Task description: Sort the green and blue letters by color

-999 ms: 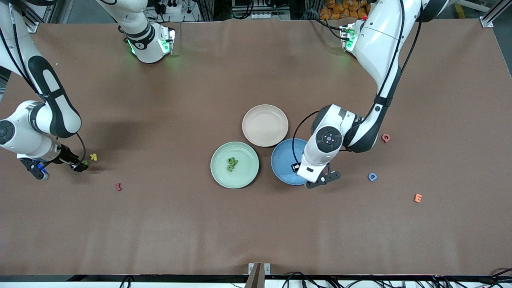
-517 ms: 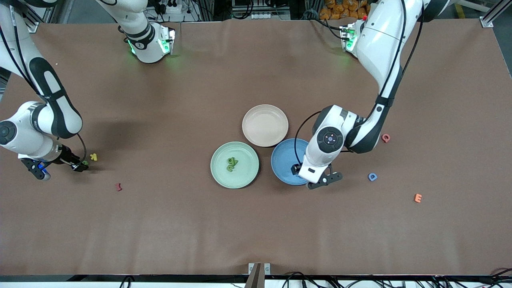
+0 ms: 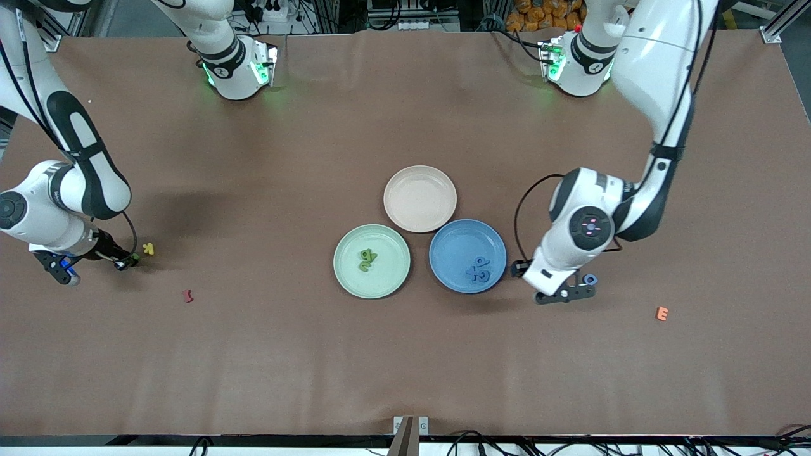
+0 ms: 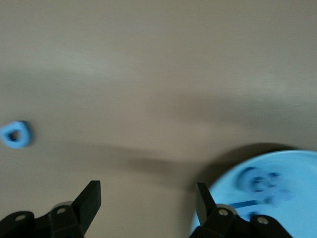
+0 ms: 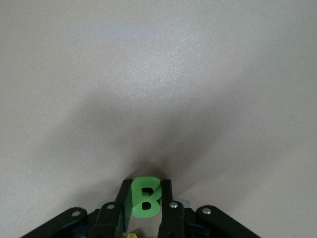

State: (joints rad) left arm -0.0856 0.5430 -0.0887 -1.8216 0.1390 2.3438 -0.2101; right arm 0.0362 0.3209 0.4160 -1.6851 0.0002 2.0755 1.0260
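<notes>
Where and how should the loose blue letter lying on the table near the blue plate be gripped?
Grip the blue letter across its outer edges, coming straight down from above: it lies flat on the table, so only its thin rim can be pinched. The open left gripper hangs over the table close beside it; the right gripper is shut on a green letter.

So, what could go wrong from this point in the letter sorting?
1. The right claw is shut on the small flat bright green letter B, with the letter about level with the fingertips. It might slip on lifting.
2. The small yellow letter lies right beside that claw and could get nudged.
3. The open left claw sits beside the small light blue letter D, not around it. Closing from there would probably miss.
</notes>
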